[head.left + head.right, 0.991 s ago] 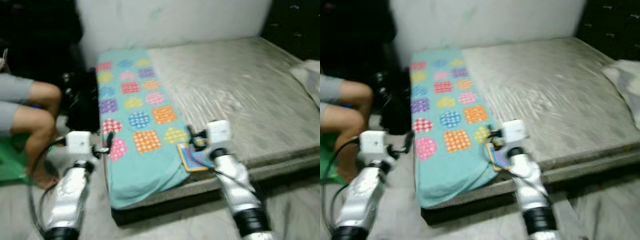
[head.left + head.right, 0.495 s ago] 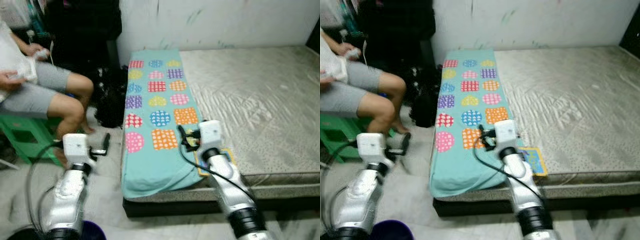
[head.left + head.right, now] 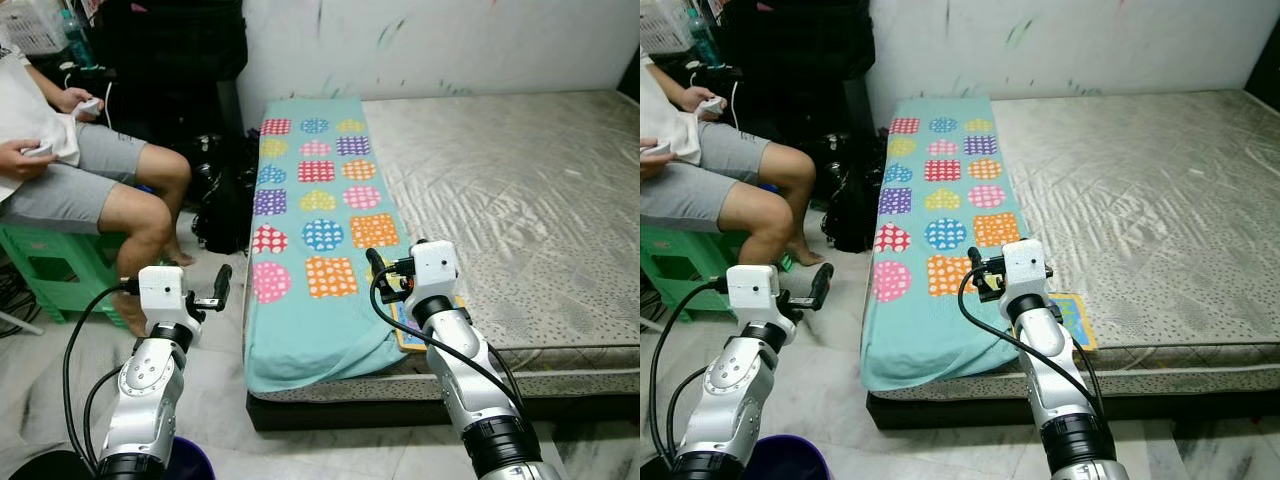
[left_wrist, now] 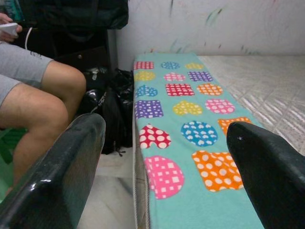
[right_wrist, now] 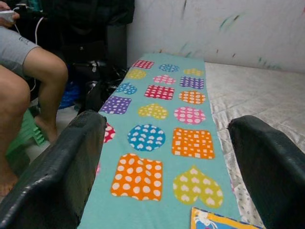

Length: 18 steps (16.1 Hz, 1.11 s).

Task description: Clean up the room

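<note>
You've tidied nothing yet: both claws, left claw [image 3: 222,284] and right claw [image 3: 975,272], gape empty (yellow-edged picture book [image 3: 1072,318] waits on the bed [image 3: 1160,190]).

We're facing the near edge of a mattress [image 3: 520,190] on the floor against the back wall [image 3: 450,45], a towel [image 3: 315,230] laid along its left side, a small book [image 3: 1070,318] just right of the towel's near end, a bag [image 3: 222,200] left of the mattress, and a seated person [image 3: 80,180] on a stool [image 3: 50,270] further left.
</note>
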Available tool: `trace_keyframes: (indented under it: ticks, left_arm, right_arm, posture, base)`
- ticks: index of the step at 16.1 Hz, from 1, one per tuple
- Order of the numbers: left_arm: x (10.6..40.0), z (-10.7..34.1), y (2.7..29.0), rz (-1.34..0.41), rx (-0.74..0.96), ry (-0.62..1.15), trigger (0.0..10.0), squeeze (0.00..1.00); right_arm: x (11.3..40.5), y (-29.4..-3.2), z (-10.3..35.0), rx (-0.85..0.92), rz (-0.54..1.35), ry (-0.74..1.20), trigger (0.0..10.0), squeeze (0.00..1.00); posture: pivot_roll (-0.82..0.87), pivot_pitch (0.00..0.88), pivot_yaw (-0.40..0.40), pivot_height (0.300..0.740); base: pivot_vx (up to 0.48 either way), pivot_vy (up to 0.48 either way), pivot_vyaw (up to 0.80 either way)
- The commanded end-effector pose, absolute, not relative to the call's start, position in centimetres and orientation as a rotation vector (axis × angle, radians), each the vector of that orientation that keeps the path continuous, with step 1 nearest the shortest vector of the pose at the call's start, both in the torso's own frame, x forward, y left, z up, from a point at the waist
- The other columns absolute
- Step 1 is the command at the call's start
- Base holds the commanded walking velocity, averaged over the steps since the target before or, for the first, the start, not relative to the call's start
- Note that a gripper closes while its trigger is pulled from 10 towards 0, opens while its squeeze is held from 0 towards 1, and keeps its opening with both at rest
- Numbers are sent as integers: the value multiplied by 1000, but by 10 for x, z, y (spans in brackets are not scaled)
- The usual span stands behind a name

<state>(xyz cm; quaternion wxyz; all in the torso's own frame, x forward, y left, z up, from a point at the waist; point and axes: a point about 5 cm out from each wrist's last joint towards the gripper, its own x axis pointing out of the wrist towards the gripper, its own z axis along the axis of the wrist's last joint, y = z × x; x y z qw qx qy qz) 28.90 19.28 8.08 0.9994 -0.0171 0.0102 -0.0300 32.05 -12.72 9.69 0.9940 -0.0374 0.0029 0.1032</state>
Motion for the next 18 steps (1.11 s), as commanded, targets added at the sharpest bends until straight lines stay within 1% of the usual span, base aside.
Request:
trace_keyframes:
  ticks: [1,4,10,17,18]
  left_arm:
    - [290,85,196,-61,-22,3,10000,0]
    - [290,85,195,-64,-23,5,10000,0]
    - [290,85,195,-71,-21,4,10000,0]
    - [290,85,194,-76,-21,3,10000,0]
    - [290,85,195,-75,-23,5,10000,0]
  right_arm:
    - [322,-127,102,-69,213,-18,10000,0]
    - [322,-126,102,-67,217,-17,10000,0]
    - [322,-126,102,-66,217,-16,10000,0]
    - [322,-125,102,-71,221,-18,10000,0]
    - [322,-125,102,-71,222,-18,10000,0]
  posture:
    - [-101,18,16,740]
    - [-101,20,18,740]
    - [-101,20,19,740]
    - [-101,17,19,740]
    - [-101,17,19,740]
  base:
    - [0,0,0]
    - [0,0,0]
    - [256,0,0]
    - [313,0,0]
    - [0,0,0]
